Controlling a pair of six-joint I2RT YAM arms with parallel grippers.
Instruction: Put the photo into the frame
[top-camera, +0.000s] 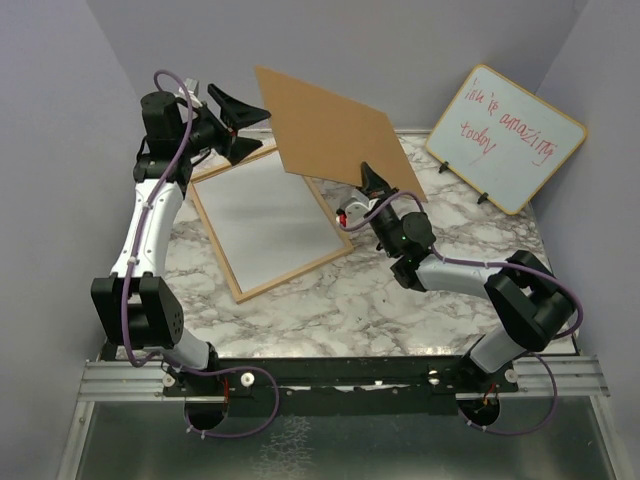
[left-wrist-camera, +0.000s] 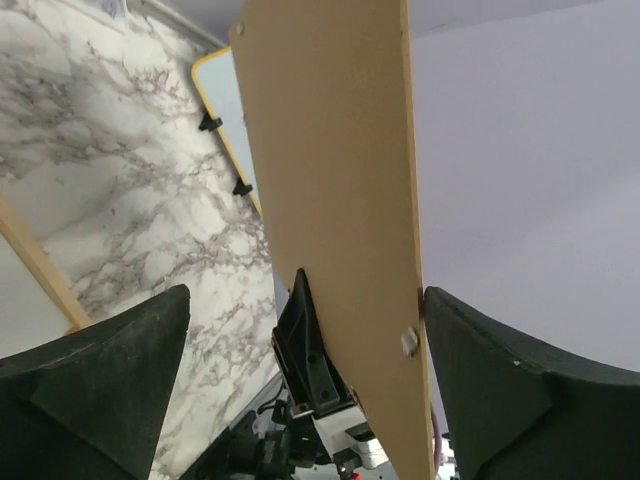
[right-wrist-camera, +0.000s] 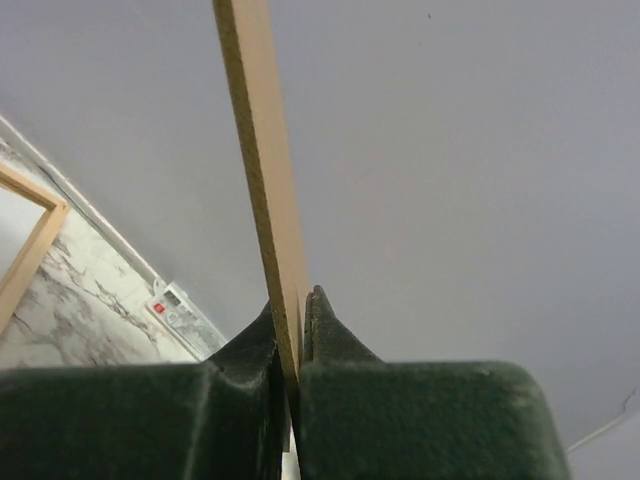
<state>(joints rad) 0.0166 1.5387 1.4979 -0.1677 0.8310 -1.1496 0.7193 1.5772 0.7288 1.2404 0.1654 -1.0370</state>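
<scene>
Right gripper (top-camera: 369, 175) pinches the lower edge of the brown backing board (top-camera: 330, 125), which is held tilted above the table. Left gripper (top-camera: 243, 127) is spread wide near the board's left edge. The frame (top-camera: 295, 272) lies flat on the marble table (top-camera: 340, 305).

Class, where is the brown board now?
In the top view the board is raised mid-table, pinched by the right gripper, beside the open left gripper.

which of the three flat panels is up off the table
The plain brown backing board, pinched in the right claw. The wood frame lies flat; the whiteboard stands on its feet.
</scene>
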